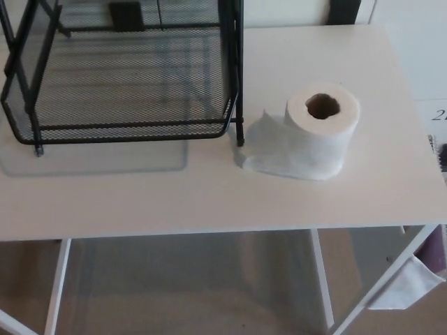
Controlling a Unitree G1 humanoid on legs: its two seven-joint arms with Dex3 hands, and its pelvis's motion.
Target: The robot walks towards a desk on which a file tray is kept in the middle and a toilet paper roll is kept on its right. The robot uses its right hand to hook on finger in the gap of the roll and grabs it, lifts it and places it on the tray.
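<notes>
- Far left: a black wire-mesh file tray [133,128] sits on the white desk [209,195]. Its mesh floor is raised a bit, so there's a shadow on the desk under it.
- The tray's right-hand post [239,84] comes down to the desk by its near right corner.
- Just right of that post, a loose flap of paper [260,143] lies on the desk. It reaches about to the post's foot; can't tell if it actually touches.
- The flap belongs to the toilet paper roll [325,139], which stands on end on the desk with its hole [322,105] facing up. It's beside the tray, not in it.
- Right of the roll it's plain desk out to the edge.
- Below the near edge you can see a white desk leg [57,286] and beige floor [195,286].
- Neither robot hand is in the shot, so can't tell if the fingers are apart or together.
</notes>
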